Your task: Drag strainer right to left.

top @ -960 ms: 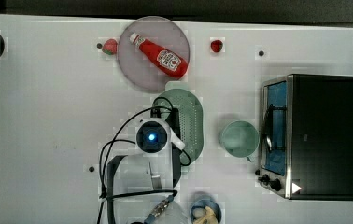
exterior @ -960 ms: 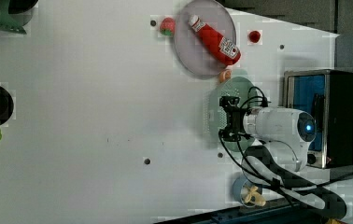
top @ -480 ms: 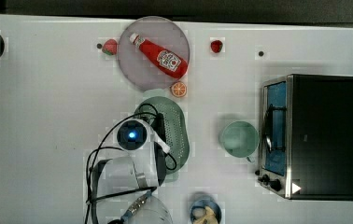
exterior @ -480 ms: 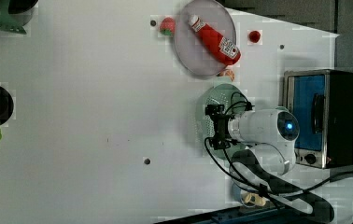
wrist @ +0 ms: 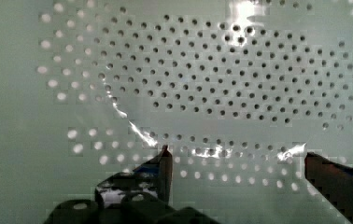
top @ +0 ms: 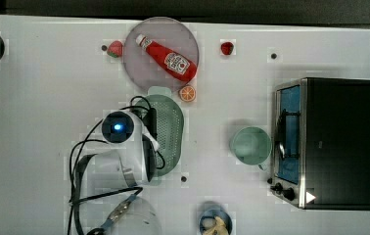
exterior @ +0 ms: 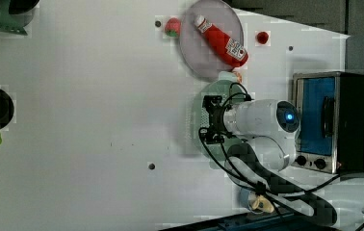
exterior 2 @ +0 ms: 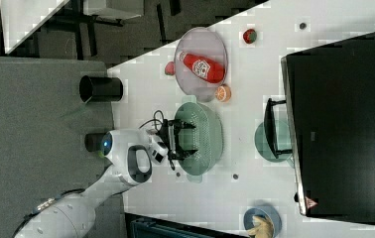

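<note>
The strainer (top: 172, 128) is a pale green oval colander with a hole-dotted basin, lying mid-table just below the grey plate (top: 146, 63) in the top view. It also appears in the left view (exterior: 197, 120) and the right view (exterior 2: 203, 141). My gripper (exterior 2: 182, 140) reaches down into its basin, jaws open wide, with nothing between them. In the wrist view the perforated basin (wrist: 212, 84) lies close ahead, with my gripper (wrist: 237, 158) spread across it. From above, the wrist hides most of the gripper (top: 150, 128).
A ketchup bottle (top: 166, 58) lies on the plate, with an orange slice (top: 187, 93) by its rim. A green cup (top: 250, 145) and a toaster oven (top: 330, 142) stand at the top view's right. Small red fruits (top: 115, 48) (top: 227, 47) and a blue bowl (top: 215, 223) sit near the table edges.
The strainer and my gripper inside it have slid toward the top view's left, away from the green cup. The orange slice by the plate has come into view.
</note>
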Motion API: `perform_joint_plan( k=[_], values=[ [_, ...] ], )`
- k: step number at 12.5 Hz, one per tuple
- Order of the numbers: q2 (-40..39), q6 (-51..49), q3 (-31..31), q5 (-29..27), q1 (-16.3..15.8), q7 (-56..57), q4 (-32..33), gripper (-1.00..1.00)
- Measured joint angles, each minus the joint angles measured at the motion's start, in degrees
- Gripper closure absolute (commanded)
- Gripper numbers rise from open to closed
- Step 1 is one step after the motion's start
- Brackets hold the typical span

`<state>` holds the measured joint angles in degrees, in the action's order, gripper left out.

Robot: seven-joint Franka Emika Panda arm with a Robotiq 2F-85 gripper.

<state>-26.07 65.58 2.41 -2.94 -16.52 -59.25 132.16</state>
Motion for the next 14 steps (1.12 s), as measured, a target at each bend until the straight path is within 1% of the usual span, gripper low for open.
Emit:
perform_joint_plan(
  k=[1,3,4,5,7,9,11,14],
  values=[
    [0.03,0.11,0.07,-1.82,-1.18,-0.22,-0.11,-1.00],
    [-0.60,0.22,0.47,-1.01,-2.98,-1.57,-0.67,-1.00],
    [-0.92,0.17,0.77,-1.66,-3.78,-2.29,-1.01,-1.00],
    [-1.45,-0.50,0.20,-2.85,-5.40,-3.08,-1.79,-1.00],
    [-2.66,-3.69,0.10,-2.99,-7.48,-3.80,-4.92,-1.00],
    [-4.22,-3.13,0.39,-3.80,-8.81,-5.88,-7.95,-1.00],
    [-4.92,-2.97,0.78,-4.39,-10.74,-7.89,-9.06,-1.00],
    [-6.88,-4.42,0.80,-1.81,-13.44,-10.30,-12.31,-1.00]
  ],
)
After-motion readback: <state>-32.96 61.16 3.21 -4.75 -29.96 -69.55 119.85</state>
